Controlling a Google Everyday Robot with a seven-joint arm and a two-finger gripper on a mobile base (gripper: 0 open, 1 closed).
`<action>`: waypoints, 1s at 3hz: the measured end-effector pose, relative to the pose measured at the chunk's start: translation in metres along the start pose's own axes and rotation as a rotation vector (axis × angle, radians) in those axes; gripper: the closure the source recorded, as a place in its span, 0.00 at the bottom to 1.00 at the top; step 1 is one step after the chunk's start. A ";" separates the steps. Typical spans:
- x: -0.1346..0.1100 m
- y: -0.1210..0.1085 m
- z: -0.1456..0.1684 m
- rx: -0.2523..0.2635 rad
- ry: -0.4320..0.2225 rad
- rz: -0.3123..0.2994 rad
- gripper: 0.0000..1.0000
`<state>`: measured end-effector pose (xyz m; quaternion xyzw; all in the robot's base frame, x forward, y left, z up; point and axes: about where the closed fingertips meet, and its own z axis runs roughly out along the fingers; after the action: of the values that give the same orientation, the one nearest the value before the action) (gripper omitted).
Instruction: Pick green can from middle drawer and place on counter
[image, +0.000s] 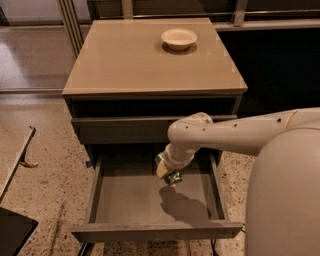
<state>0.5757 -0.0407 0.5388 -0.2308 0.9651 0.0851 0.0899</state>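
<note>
Camera view: pincer (167, 172) clamps green can (174, 177) above middle drawer (130, 202) (speckled floor (47, 195) around).

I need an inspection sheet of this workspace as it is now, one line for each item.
Surface: counter, glossy beige, nothing on it except one bowl.
Job's things: green can is raised above the floor of the middle drawer, casting a shadow there; the drawer is pulled fully open.
Clutter: white bowl near the back edge of the counter.
Grippers: end effector is over the open drawer, apparently closed on the green can.
Cables: dark cables on the floor by the open drawer's lower right corner.
Surroundings: speckled floor; a small yellow object lies on it to the left of the cabinet.
</note>
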 end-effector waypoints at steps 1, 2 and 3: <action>0.000 -0.011 -0.062 0.016 -0.033 -0.132 1.00; -0.009 -0.024 -0.124 0.052 -0.081 -0.254 1.00; -0.029 -0.036 -0.178 0.119 -0.145 -0.362 1.00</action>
<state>0.5943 -0.0963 0.7129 -0.3882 0.9021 0.0268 0.1864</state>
